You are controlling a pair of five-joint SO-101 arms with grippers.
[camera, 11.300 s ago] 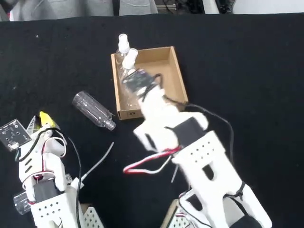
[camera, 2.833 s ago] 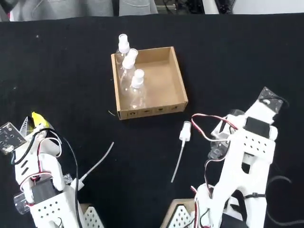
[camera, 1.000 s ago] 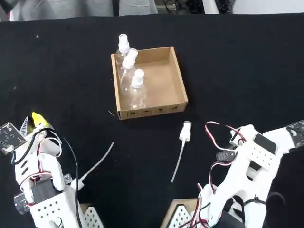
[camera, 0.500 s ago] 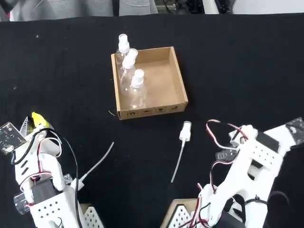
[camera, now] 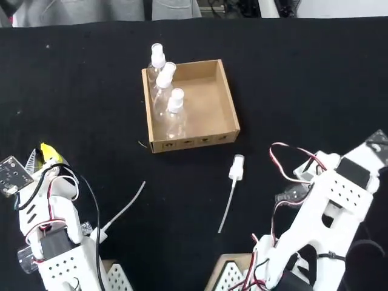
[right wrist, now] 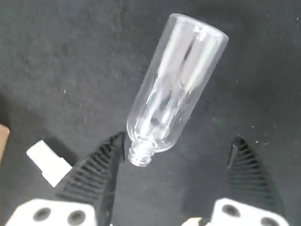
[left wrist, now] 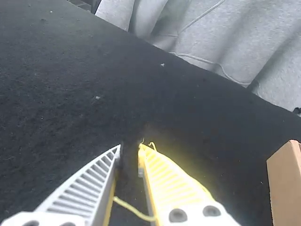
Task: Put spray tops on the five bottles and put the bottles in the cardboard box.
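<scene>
The cardboard box (camera: 226,103) holds three clear bottles with white spray tops (camera: 175,100); the farthest one (camera: 157,54) leans over the box's far left corner. A loose spray top (camera: 236,167) with its thin tube lies in front of the box. My right gripper (right wrist: 178,139) is open just above a capless clear bottle (right wrist: 176,101) that lies on the black table, its neck between the fingers (right wrist: 101,162). In the high view the right arm (camera: 333,194) covers that bottle. My left gripper (left wrist: 128,149) is shut and holds nothing, low over the table at the front left (camera: 42,153).
Another spray top's tube (camera: 124,209) lies by the left arm. A clear bottle (camera: 25,257) lies beside the left arm's base. The box's corner (left wrist: 287,179) shows in the left wrist view. The loose spray top (right wrist: 44,160) lies beside the right gripper.
The right arm left the box, where a third capped bottle now stands, and swung to the table's right side. The bottle that lay left of the box now lies under the right gripper. The left arm barely moved.
</scene>
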